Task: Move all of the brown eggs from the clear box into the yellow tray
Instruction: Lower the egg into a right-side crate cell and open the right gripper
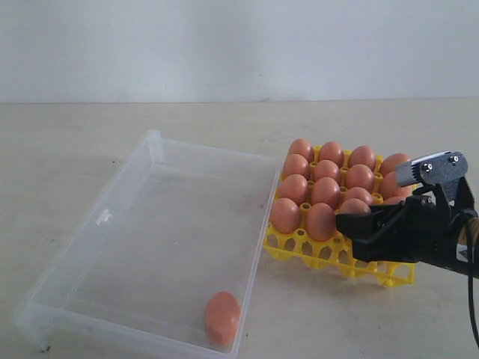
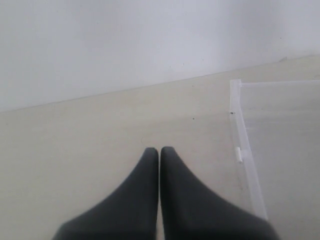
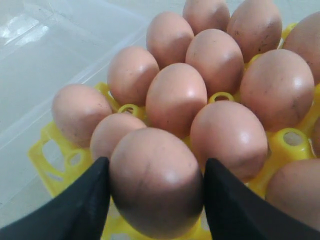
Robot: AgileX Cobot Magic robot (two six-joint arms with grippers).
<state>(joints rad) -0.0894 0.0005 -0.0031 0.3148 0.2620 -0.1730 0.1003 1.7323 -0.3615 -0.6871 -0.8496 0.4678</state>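
Eggs crowd the working spot: brown eggs (image 1: 325,191) fill the yellow tray (image 1: 299,247), which sits just right of the clear box (image 1: 67,258). They pack closely round the clasped egg (image 3: 155,205), which the right gripper (image 3: 156,167) grasps between black fingers at the tray's near edge. Its shell is smooth, oval and faintly speckled. The tray is a bright plastic lattice with open holes and raised peaks. A lone egg (image 1: 222,317) lies in the box's near right corner. The box is transparent, shallow and low-walled, with a small tab (image 1: 105,217) on its left rim. The left gripper (image 2: 159,152) hangs clenched over the pale matte table (image 1: 75,134), near a corner of the box.
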